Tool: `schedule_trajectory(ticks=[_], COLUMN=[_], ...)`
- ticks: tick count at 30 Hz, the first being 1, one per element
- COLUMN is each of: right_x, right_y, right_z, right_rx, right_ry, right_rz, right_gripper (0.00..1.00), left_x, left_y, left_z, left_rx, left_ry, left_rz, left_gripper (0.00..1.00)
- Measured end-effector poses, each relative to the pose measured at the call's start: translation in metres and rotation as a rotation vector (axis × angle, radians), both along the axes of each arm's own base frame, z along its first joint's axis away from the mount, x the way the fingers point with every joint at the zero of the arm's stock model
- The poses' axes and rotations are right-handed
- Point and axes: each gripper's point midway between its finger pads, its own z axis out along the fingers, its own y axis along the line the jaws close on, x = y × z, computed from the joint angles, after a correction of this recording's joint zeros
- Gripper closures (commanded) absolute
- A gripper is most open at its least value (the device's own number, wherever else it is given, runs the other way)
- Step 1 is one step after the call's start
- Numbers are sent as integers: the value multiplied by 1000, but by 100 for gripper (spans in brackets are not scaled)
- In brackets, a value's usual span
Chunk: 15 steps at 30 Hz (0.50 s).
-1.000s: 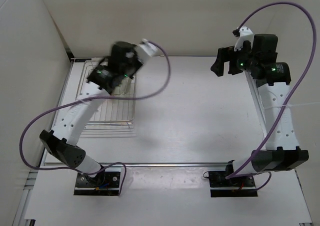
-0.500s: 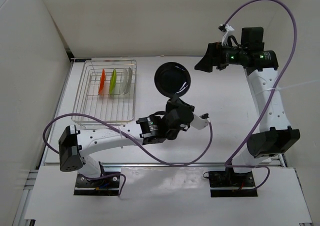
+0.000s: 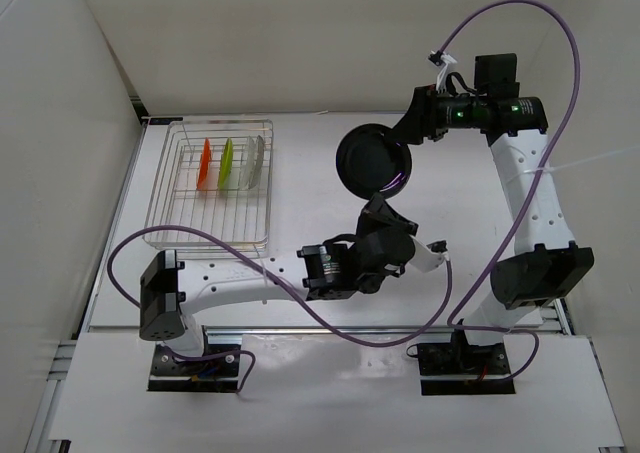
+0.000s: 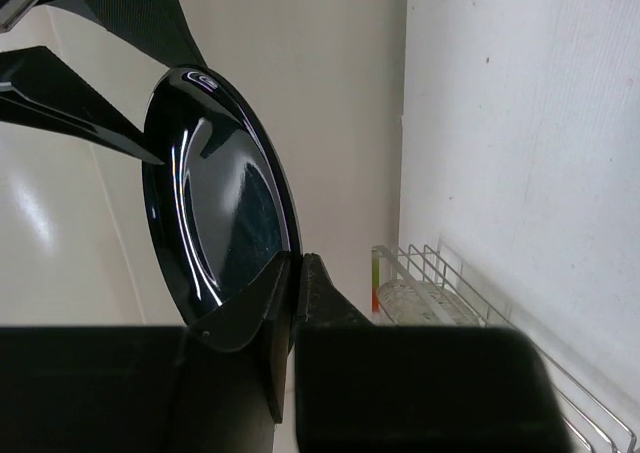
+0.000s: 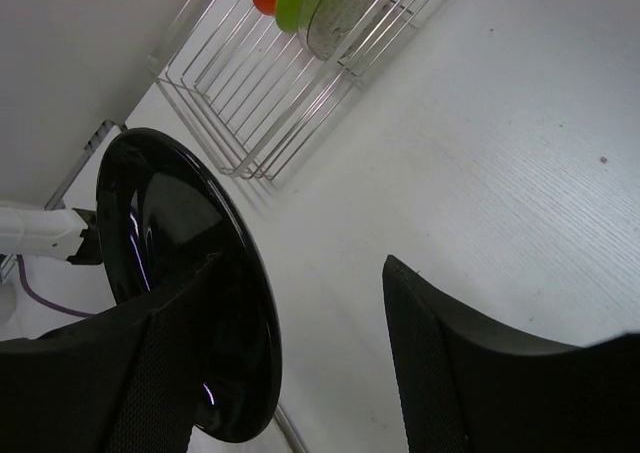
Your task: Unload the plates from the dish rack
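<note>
The black plate [image 3: 374,161] is held roughly flat above the table's middle. My left gripper [image 3: 379,207] is shut on its near rim, as the left wrist view [image 4: 297,260] shows on the plate [image 4: 215,218]. My right gripper [image 3: 406,136] is open, its jaws on either side of the plate's right rim; in the right wrist view [image 5: 300,265] the plate [image 5: 170,263] lies against the left finger. The orange-red plate [image 3: 205,163], lime green plate [image 3: 227,162] and clear plate [image 3: 255,162] stand upright in the wire dish rack [image 3: 200,235].
The rack sits at the table's left, near the left wall, and shows in the right wrist view [image 5: 250,123] and the left wrist view [image 4: 450,278]. The left arm stretches low across the table's front. A purple cable loops below it.
My left arm has swung from the rack to the right, carrying the black plate. My right gripper has moved left, and its open jaws now straddle the plate's rim.
</note>
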Motion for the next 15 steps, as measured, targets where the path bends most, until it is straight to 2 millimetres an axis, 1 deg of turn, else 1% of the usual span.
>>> schedule_trajectory(ticks=[1,2,5,8,9,10,12,14,15], right_x=[-1,-1,-3,-8,-10,-10,-8,-8,-8], right_y=[1,1,4,9,11,13,16,14,13], right_z=[0,0,-1,-4,-5,-6,-1,1,2], right_rx=[2,2,-3,-9,-10,-17,-1,-5,-12], right_ry=[1,2,3,10,16,5,-4,-14,-20], right_rz=[5,5,15,34,40,48,41,29,20], right_gripper=[34,49,49,72,95,100,100,100,100], left_x=[1,2,4,9,10,12,13,14,15], left_y=[0,0,0,0,0,1,2,0,0], left_z=[1,2,7,12,13,13,8,4,3], left_rx=[-1,-1,-7,-19,-20,-21,-20,-22,-23], left_ry=[-2,-4,-15,-29,-32,-31,-20,-15,-13], left_rz=[2,3,5,11,14,19,26,30,32], left_gripper=[89,89,89,89,89,89,89,89,74])
